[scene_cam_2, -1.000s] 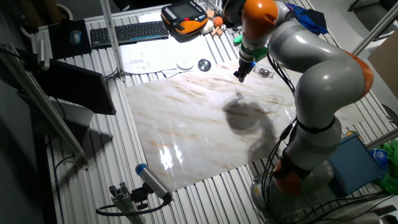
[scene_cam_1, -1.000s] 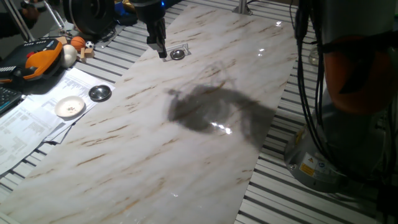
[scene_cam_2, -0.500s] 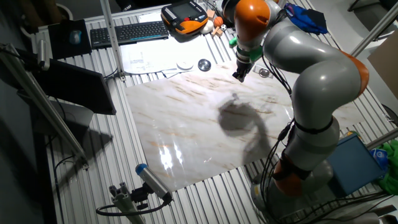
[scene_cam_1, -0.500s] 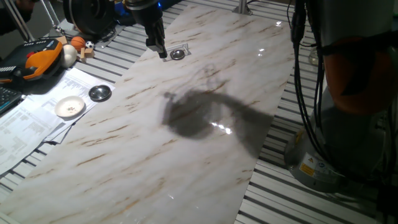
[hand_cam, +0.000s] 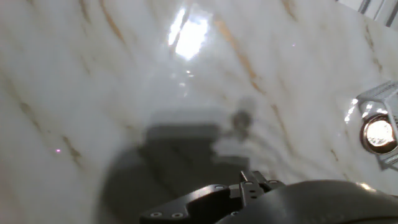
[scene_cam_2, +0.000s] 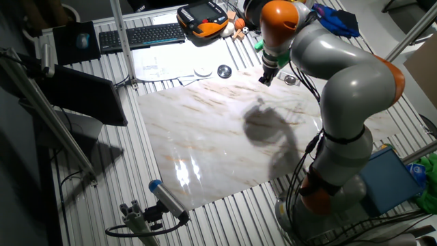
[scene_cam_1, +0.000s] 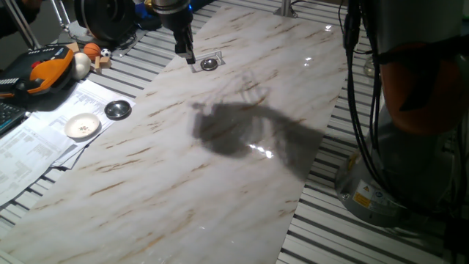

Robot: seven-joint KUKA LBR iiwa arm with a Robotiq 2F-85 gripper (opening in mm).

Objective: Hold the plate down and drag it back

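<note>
The plate (scene_cam_1: 209, 64) is a small round dark disc with a shiny centre, lying at the far end of the marble board inside a thin light angular outline. My gripper (scene_cam_1: 189, 59) hangs just left of it, its narrow tip well above the board, apart from the plate and looking shut with nothing in it. In the other fixed view the gripper (scene_cam_2: 263, 78) is left of the plate (scene_cam_2: 291, 79). In the hand view the plate (hand_cam: 379, 135) shines at the right edge, and only the gripper's dark body (hand_cam: 252, 183) shows at the bottom.
A larger dark silver-rimmed disc (scene_cam_1: 117, 110) and a white shallow dish (scene_cam_1: 82, 126) lie on papers left of the marble board (scene_cam_1: 220, 169). An orange pendant (scene_cam_1: 44, 67) and small balls (scene_cam_1: 91, 50) sit at the far left. The robot base (scene_cam_1: 410, 110) stands to the right.
The gripper has shifted slightly toward the far edge. The arm's shadow has moved a little on the board. The plate has not moved.
</note>
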